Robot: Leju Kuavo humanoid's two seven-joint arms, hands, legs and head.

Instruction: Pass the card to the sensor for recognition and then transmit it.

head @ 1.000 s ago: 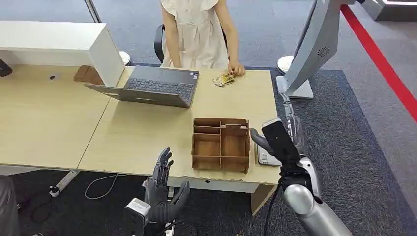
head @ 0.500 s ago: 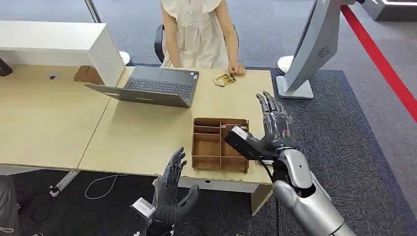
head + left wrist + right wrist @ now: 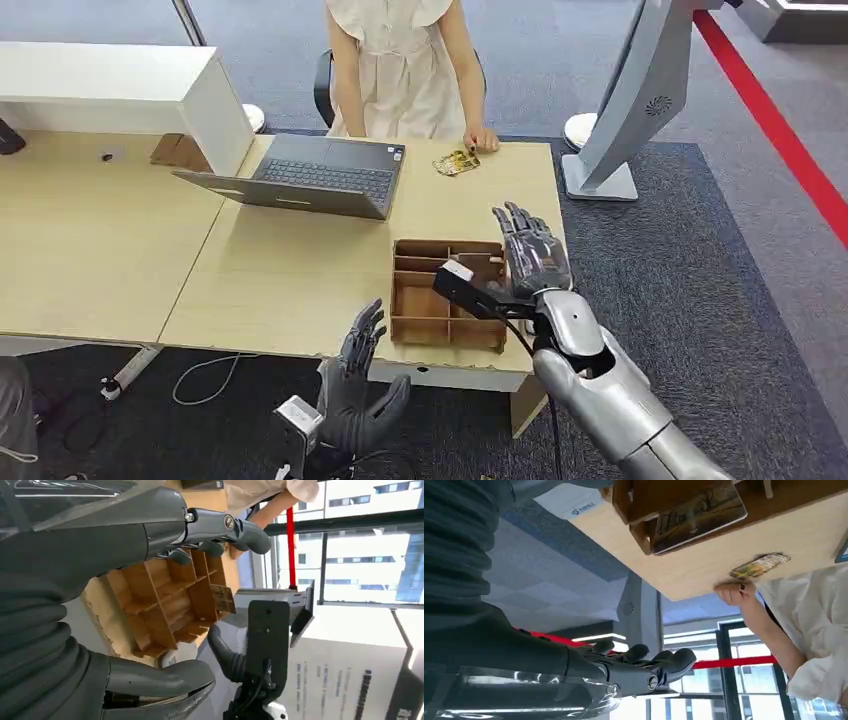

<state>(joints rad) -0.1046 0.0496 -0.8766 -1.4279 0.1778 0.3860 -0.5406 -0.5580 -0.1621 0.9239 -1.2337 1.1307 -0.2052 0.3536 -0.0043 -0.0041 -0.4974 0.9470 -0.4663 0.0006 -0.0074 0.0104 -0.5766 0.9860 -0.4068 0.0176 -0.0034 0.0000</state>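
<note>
Looking down from the head view, we see our right hand (image 3: 532, 250) raised above the right end of the table (image 3: 300, 270), fingers spread and holding nothing. It hovers over the right side of the wooden tray (image 3: 448, 293), which sits near the table's front edge and is split into several compartments. In the right wrist view a card (image 3: 698, 517) with a dark picture stands tilted in one compartment at the tray's end. A black camera block on our right wrist juts out over the tray.

Our left hand (image 3: 358, 385) is raised just in front of the table's front edge, out over the dark carpet, fingers apart and empty. The left wrist view shows that hand's thumb and fingers spread wide, with the tray beyond them.

A second card (image 3: 456, 161), yellowish, lies flat at the table's far edge. A person (image 3: 400, 65) in a pale dress sits behind that edge, one hand (image 3: 482, 138) resting just beside this card; whether the fingers touch it we cannot tell. An open laptop (image 3: 310, 177) sits left of the card, well apart from the tray. At the tray's right, partly under our arm, a white flat device (image 3: 569, 502) lies on the table's corner.
</note>
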